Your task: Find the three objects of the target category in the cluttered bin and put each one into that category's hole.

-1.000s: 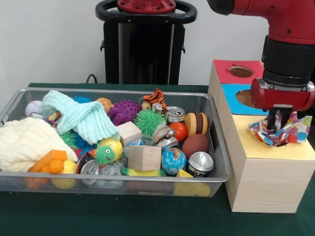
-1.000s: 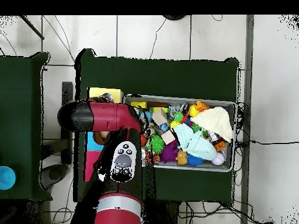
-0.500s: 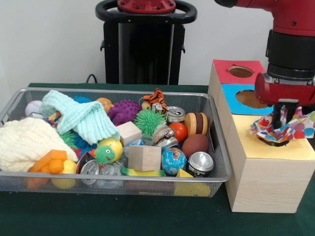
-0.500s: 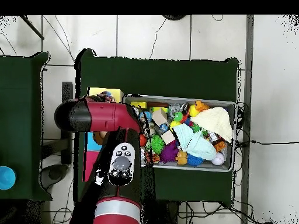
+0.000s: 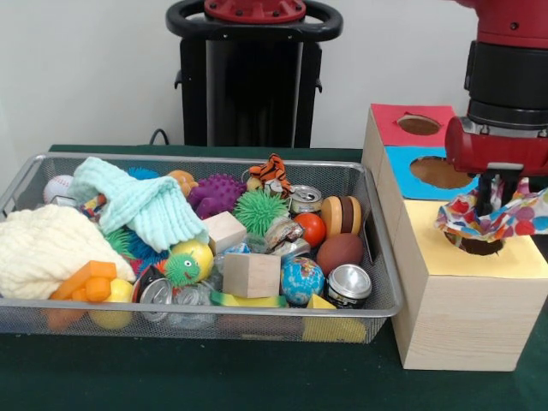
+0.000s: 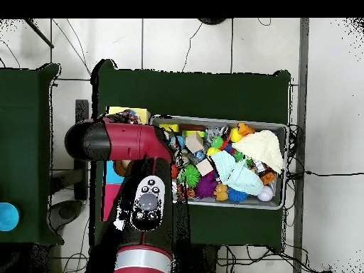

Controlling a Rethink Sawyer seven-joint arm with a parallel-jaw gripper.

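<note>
Cloth (image 5: 497, 218) over the yellow hole (image 5: 476, 246), that is where we stand; we judge this the drop-off step, a spotted, many-coloured piece of fabric hanging at the opening of the wooden box (image 5: 458, 317) beside the wire bin (image 5: 377, 308); the gripper (image 5: 494, 199) comes straight down into the bunched middle of the cloth, its fingers buried in the folds and seemingly pinched on it, though we cannot see the tips; the fabric's edges flare out above the hole's rim, so it is not yet inside; next, we reckon, it wants lowering or letting go squarely over the opening, since a wide flap could catch on the yellow top; back in the bin we see a pale green knit cloth (image 5: 141, 205) and a cream one (image 5: 47, 248), likely the remaining targets.
</note>
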